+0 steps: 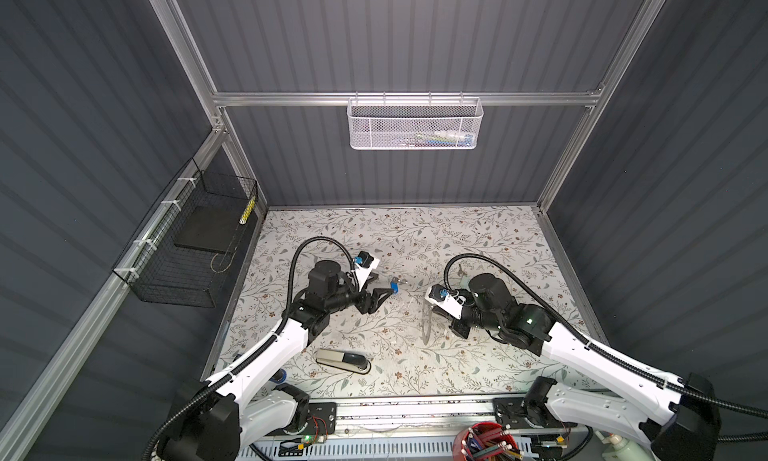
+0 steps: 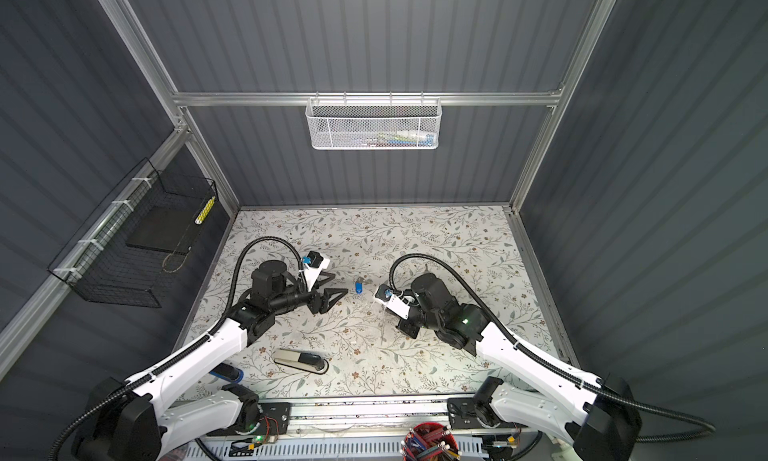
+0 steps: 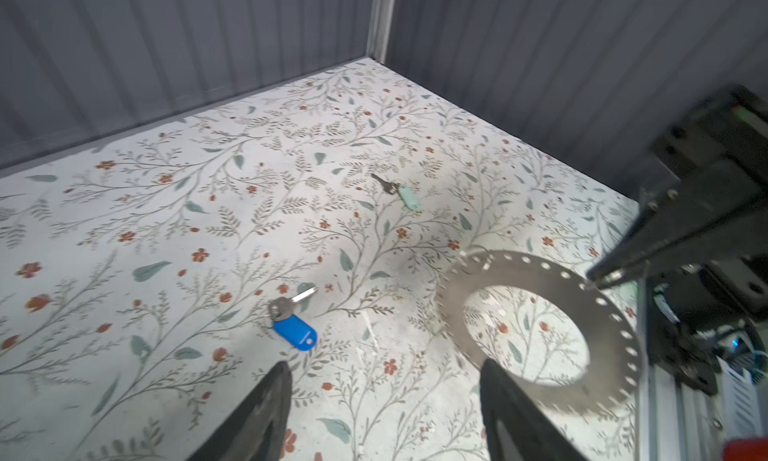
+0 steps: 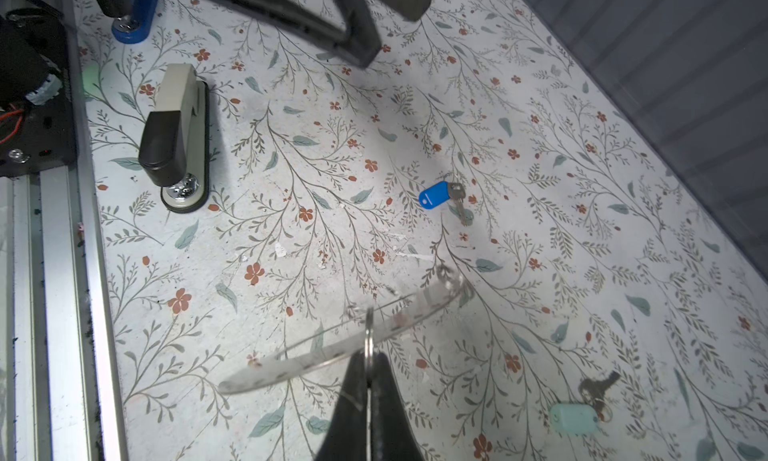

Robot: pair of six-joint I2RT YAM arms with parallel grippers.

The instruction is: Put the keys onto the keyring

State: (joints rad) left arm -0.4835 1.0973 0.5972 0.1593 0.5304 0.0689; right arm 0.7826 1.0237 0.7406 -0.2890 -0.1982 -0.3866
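Right now, keyring [image 3: 536,272] up on edge, tilted, pinched at rim by R gripper [image 4: 369,357], jaws closed tight on its band; cannot tell whether lower edge touches floral mat [image 3: 166,230]. Near the ring, blue-tag key [image 3: 293,328] flat on mat, btwn the two grippers, just ahead of L gripper [image 3: 386,373]. L jaws wide apart, nothing btwn them, not touching key. Further out, mint-tag key [image 4: 575,417] flat too, well apart from blue one, beside R wrist, toward back wall. Grey-and-black stapler [image 1: 345,361] lying near front edge by L arm, apart from all else.
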